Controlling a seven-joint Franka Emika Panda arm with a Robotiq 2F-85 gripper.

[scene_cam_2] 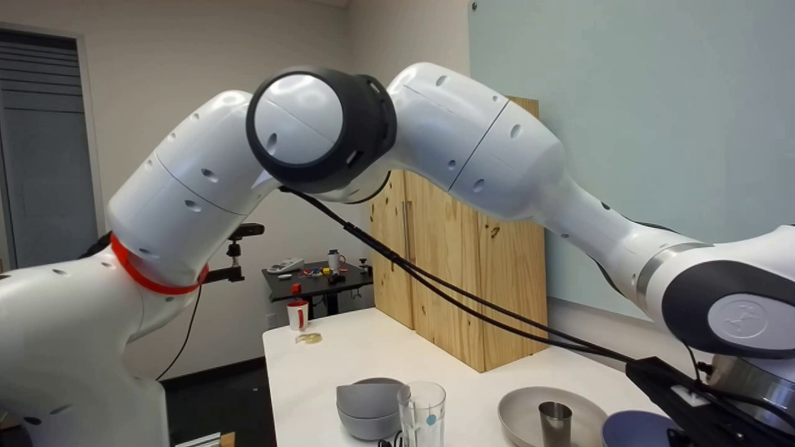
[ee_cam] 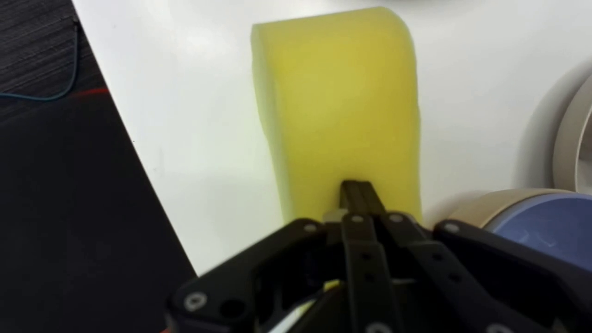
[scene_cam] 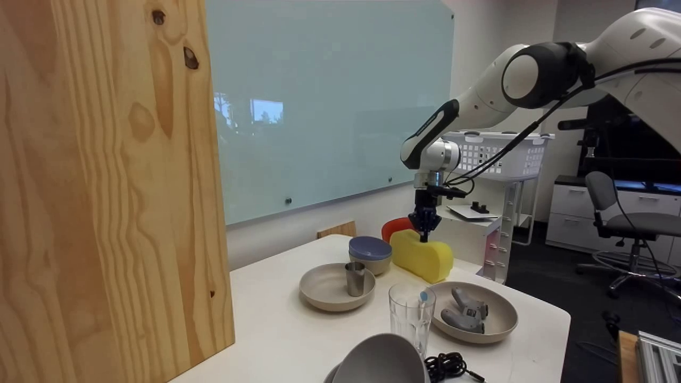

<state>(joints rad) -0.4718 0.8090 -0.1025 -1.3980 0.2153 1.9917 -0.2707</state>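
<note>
I count one yellow sponge (scene_cam: 417, 259) resting on the white table (scene_cam: 287, 340). With it as the clock's centre in an exterior view, I see two stacked bowls (scene_cam: 371, 256), blue over beige, at nine; one beige plate (scene_cam: 324, 290) with one metal tumbler (scene_cam: 355, 279) at eight; a second plate (scene_cam: 499, 316) bearing one gray game controller (scene_cam: 471, 313) at five; one drinking glass (scene_cam: 409, 322) at six; two gray bowls (scene_cam: 382, 361) at seven. My gripper (scene_cam: 424, 238) is fully closed, fingers (ee_cam: 353, 196) together, its tips down on the sponge's top.
</note>
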